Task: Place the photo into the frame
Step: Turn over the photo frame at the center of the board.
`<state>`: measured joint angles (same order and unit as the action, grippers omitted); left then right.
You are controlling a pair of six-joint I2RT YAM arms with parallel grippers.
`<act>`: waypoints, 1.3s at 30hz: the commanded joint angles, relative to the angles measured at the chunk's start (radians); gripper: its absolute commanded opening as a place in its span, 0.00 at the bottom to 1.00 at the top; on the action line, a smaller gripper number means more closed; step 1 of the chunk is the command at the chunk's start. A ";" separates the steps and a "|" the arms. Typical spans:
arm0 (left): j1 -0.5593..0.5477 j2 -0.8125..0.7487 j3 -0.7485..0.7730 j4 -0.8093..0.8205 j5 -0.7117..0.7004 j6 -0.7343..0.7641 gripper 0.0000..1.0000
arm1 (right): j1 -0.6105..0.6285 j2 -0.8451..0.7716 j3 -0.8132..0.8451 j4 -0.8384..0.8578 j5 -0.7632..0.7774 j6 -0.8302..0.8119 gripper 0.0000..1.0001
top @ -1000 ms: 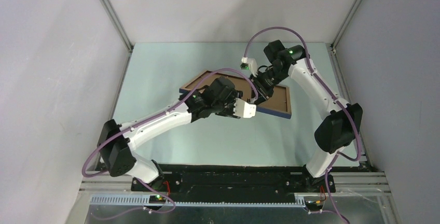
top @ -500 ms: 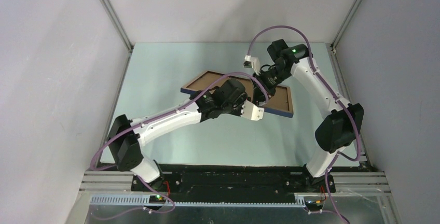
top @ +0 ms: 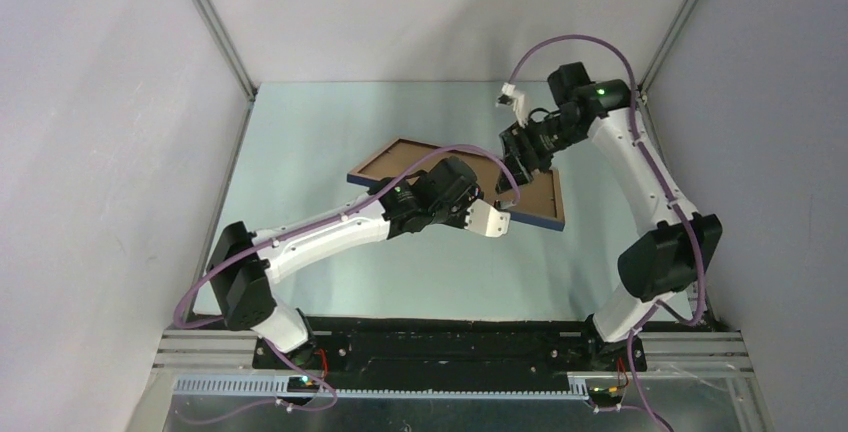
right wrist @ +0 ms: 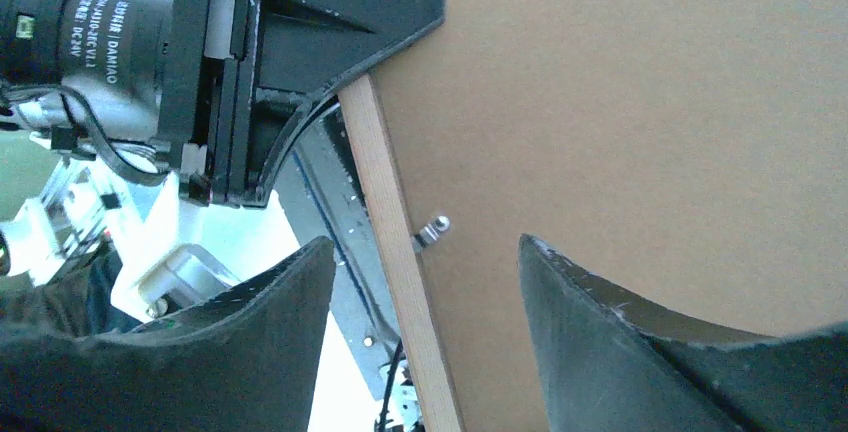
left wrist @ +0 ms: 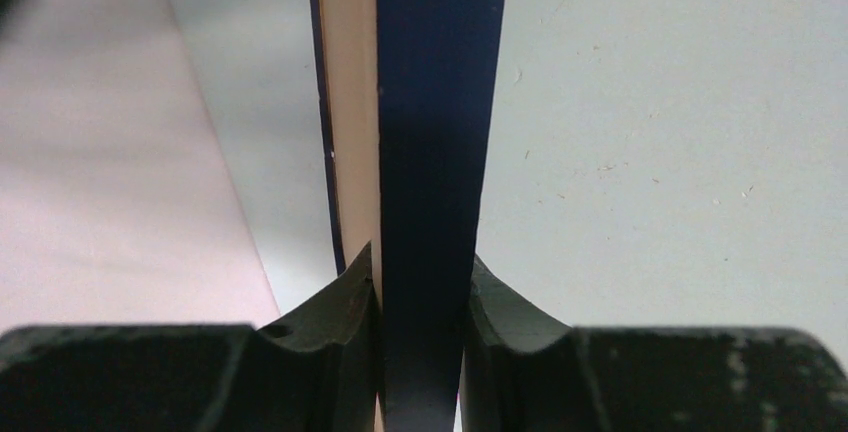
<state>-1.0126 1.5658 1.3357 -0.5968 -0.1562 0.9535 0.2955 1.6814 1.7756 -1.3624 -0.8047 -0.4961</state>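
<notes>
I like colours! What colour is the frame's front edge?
Dark blue; the frame shows best in left wrist view.

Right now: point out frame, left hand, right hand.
frame (left wrist: 430,132), left wrist view, dark blue edge.
left hand (left wrist: 420,277), left wrist view, midway between fingertips.
right hand (right wrist: 422,250), right wrist view, midway between fingertips.

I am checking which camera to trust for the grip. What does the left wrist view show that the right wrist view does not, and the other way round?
Only the left wrist view: the frame seen edge-on, its dark blue side clamped by the left gripper, with the table beyond. Only the right wrist view: the frame's brown back, a small metal tab at its border, and the right gripper open over that border. Both: the frame, held at its edge by the left gripper.
</notes>
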 commanded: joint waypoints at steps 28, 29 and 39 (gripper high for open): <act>-0.001 0.031 0.624 -0.287 -0.021 -0.374 0.00 | -0.405 -0.335 -0.119 0.291 0.160 0.246 0.74; 0.003 0.042 0.646 -0.292 -0.017 -0.391 0.00 | -0.412 -0.346 -0.119 0.286 0.171 0.239 0.74; 0.073 0.121 0.774 -0.355 0.080 -0.537 0.00 | -0.544 -0.372 -0.128 0.246 0.166 0.191 0.75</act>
<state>-0.9981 1.7164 1.9945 -1.0924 -0.0525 0.5331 -0.2039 1.3254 1.6367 -1.0721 -0.6399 -0.2684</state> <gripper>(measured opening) 0.293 0.743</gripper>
